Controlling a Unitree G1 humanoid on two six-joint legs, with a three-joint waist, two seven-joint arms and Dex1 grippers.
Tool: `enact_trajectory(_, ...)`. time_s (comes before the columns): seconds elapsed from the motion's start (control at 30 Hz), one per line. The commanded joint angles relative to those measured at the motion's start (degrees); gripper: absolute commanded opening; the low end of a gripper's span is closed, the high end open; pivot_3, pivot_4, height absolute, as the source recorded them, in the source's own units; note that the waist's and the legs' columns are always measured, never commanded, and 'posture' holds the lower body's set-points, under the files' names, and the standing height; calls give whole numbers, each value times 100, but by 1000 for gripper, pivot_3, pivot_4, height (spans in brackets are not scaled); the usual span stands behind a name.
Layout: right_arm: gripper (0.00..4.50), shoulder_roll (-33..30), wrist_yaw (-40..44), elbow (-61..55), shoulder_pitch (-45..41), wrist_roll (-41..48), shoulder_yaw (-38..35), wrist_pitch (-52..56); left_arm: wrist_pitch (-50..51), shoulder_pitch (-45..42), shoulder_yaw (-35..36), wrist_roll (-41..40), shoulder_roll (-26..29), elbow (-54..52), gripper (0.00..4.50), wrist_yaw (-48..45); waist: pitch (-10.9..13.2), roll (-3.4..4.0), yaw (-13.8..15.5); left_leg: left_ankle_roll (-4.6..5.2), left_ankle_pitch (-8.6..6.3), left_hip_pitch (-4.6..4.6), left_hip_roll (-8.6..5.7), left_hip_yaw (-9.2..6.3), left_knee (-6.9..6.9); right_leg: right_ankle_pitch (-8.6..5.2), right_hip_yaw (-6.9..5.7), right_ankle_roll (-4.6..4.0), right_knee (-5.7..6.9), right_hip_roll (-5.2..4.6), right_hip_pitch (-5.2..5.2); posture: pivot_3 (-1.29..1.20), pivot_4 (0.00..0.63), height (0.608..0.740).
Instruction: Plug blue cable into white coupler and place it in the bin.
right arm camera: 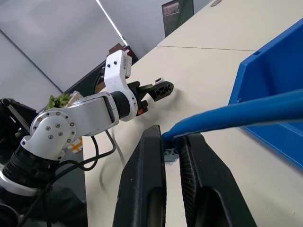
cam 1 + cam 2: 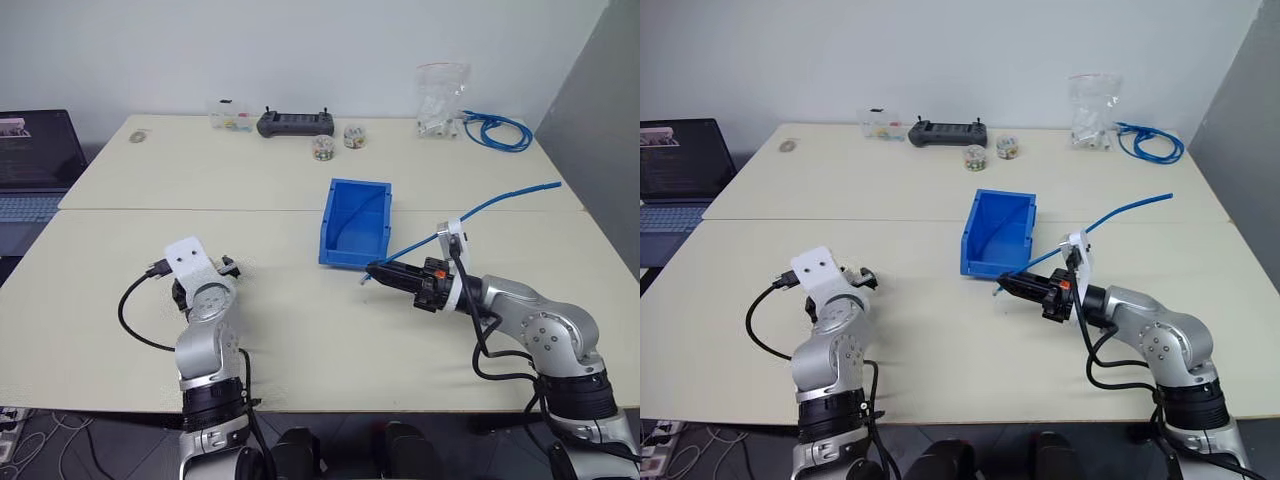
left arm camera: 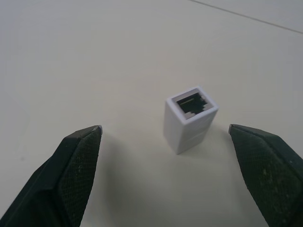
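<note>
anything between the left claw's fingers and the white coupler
No. In the left wrist view the white coupler stands upright on bare tabletop between the open left claw fingers, with clear gaps on both sides.

I see two pale tabletops pushed together along a seam, a plain white wall behind them, a grey panel at right, a laptop at left

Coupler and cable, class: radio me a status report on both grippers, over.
Left gripper open, straddling upright white coupler, no contact. Right gripper shut on blue cable near bin. Nothing in the way.
</note>
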Motion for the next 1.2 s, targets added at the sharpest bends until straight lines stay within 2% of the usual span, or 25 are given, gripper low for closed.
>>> enact_trajectory(0.03, 116, -29, -4, -283, -28, 58, -138, -26, -65, -178, -46, 59, -75, -49, 4500, 52, 0, 0, 3, -3, 2, 0, -1, 0, 0, 0, 0, 0, 0, 0, 0, 0, 150, 740)
enact_trajectory(0.3, 114, -51, -3, -316, -17, 67, -163, -21, -294, -385, -23, 95, -276, 282, 4500, 200, 0, -1, -3, -8, 4, 0, 1, 1, -1, 0, 0, 1, 0, 0, 0, 0, 150, 740)
enact_trajectory(0.63, 113, -92, 56, -299, -19, 51, -141, -12, -733, -657, 208, 62, -232, 848, 4500, 458, 0, -2, 0, -9, 5, 0, 0, 2, 0, 1, 0, 2, 0, -1, 0, 0, 150, 740)
enact_trajectory(0.67, 113, -90, 57, -294, -22, 47, -138, -12, -766, -664, 217, 55, -219, 883, 4118, 456, 0, -2, 0, -9, 5, 0, -1, 1, 0, 1, 0, 2, 0, -1, 0, 0, 150, 740)
enact_trajectory(0.7, 113, -89, 58, -291, -23, 44, -137, -12, -787, -669, 222, 51, -211, 905, 4055, 456, 0, -2, 0, -9, 5, 0, -1, 1, 0, 1, 0, 2, 0, -1, 0, 0, 150, 740)
enact_trajectory(0.97, 113, -93, 76, -286, -5, 29, -126, -21, -1008, -719, 275, 41, -120, 1149, 2245, 408, 0, -2, 0, -9, 5, 0, -1, 1, 0, 1, 0, 2, 0, -1, 0, 0, 150, 740)
enact_trajectory(1.2, 113, -92, 57, -299, 15, -1, -126, -46, -931, -523, 216, 98, -38, 1025, 922, 335, 1, -2, -1, -11, 6, 0, 0, 1, 0, 1, 0, 2, 0, -1, 0, 0, 150, 740)
